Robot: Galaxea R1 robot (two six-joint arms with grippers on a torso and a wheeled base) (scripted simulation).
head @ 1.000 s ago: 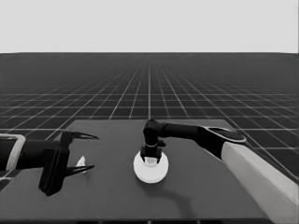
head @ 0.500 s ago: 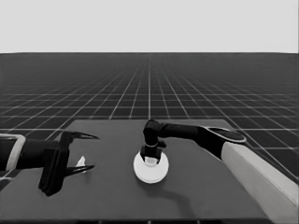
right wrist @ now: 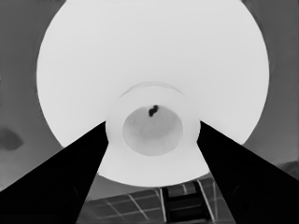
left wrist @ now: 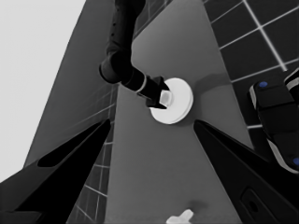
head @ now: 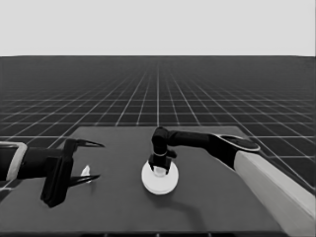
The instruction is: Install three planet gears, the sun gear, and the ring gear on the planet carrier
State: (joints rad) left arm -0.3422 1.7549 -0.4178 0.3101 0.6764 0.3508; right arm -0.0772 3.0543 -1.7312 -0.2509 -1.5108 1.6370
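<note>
At the left end of the surface [head: 207,207] the left hand [head: 94,160] waits, its two fingers spread wide with nothing between them. A thin white piece [head: 85,173] lies on the surface under these fingers, not held. Near the middle of the surface lies the larger round part [head: 159,178], flat, with its raised hub [right wrist: 152,125] pointing up. The right hand [head: 160,165] reaches in from the right and stands directly over this hub. In the right wrist view its fingers [right wrist: 70,182] stand on either side of the hub, touching its edge, so the hand grasps the hub.
</note>
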